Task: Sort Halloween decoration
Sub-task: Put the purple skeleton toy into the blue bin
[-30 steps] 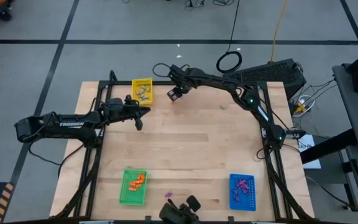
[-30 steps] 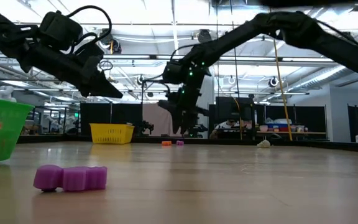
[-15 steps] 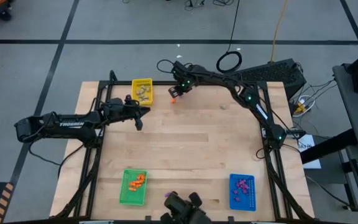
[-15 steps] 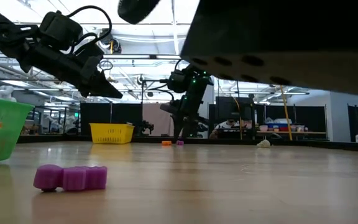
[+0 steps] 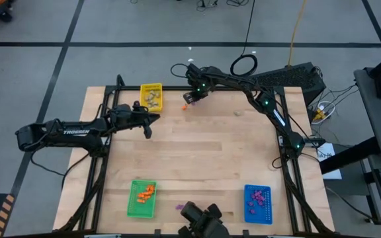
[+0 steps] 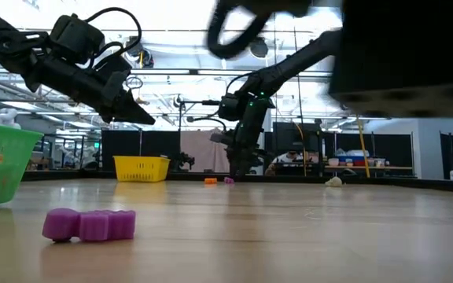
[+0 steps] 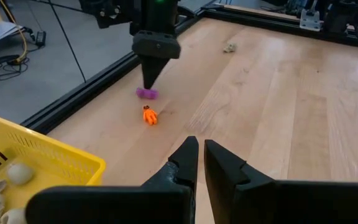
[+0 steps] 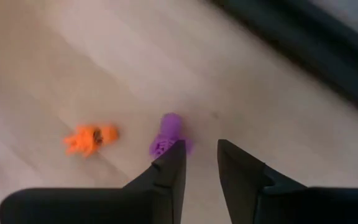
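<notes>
down low, right end effector (image 8: 197, 155) beside purple trinket (image 8: 166, 134).

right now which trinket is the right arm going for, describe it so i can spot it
Start at the yellow rectangular plastic tray at the table's far edge and look just to its right, where the right end effector points down at the wood. Two tiny trinkets lie side by side there. It is the small purple plastic trinket right beside the fingertips, not the small orange plastic trinket next to it.
</notes>
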{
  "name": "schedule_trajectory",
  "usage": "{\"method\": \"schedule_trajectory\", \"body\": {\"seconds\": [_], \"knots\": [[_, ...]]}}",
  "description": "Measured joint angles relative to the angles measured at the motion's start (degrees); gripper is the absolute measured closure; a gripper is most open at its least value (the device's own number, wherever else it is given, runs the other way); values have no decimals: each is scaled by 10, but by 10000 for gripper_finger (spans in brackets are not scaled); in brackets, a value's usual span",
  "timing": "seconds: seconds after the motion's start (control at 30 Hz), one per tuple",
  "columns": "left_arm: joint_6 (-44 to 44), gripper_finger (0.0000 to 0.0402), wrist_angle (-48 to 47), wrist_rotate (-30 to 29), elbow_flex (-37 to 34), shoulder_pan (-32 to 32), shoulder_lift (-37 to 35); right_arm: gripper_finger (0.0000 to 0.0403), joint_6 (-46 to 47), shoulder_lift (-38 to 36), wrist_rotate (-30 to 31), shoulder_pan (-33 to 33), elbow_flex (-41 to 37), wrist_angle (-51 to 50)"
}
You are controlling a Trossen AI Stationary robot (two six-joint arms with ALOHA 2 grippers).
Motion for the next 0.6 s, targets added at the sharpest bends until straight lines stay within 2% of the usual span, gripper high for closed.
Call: {"method": "schedule_trajectory", "body": {"seconds": [0.27, 0.5, 0.6], "knots": [[0, 377, 0, 0, 0, 0, 0, 326, -65, -5, 2, -8, -1, -101], [0, 377, -5, 0, 0, 0, 0, 325, -98, -10, 4, 25, 0, -52], [0, 377, -16, 0, 0, 0, 0, 318, -98, -10, 30, 31, 0, -24]]}}
